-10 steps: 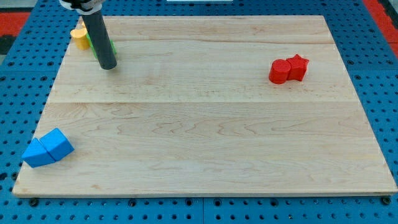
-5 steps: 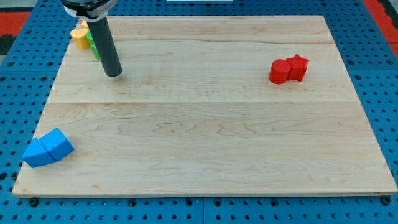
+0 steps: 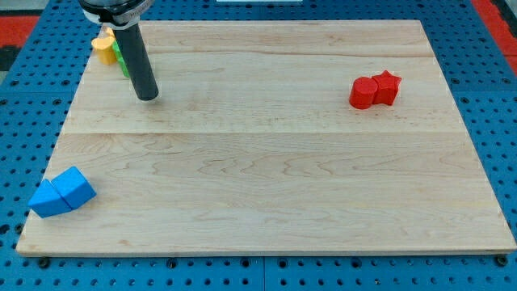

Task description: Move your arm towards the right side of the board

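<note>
My tip [image 3: 147,96] rests on the wooden board [image 3: 266,162] near the view's top left. A yellow block [image 3: 102,47] and a green block [image 3: 120,58] sit just up and left of the tip, the green one partly hidden behind the rod. Two red blocks, a cylinder [image 3: 363,93] and a star [image 3: 387,86], touch each other far to the view's right of the tip. Two blue blocks, a triangular one [image 3: 48,200] and a cube [image 3: 75,186], sit together at the view's bottom left.
The board lies on a blue perforated table [image 3: 501,121]. A red area [image 3: 16,24] shows at the view's top left corner.
Over the last second my tip moved a little toward the view's bottom right, away from the yellow and green blocks. It has stayed still for the last half second. No block moved.
</note>
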You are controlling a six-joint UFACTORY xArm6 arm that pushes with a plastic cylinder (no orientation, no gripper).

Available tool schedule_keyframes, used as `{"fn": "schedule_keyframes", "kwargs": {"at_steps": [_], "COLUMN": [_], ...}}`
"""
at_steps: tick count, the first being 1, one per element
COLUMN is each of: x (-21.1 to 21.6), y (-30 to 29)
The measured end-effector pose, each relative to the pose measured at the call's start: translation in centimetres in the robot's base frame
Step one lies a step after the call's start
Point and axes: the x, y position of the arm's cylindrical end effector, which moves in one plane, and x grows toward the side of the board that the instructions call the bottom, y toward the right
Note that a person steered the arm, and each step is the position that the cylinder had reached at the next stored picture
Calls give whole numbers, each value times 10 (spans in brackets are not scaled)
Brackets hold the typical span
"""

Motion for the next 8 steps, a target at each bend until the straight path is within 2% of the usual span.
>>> {"fn": "schedule_keyframes", "kwargs": {"at_steps": [5, 6, 8], "x": [5, -10, -51], "y": [6, 52, 280]}}
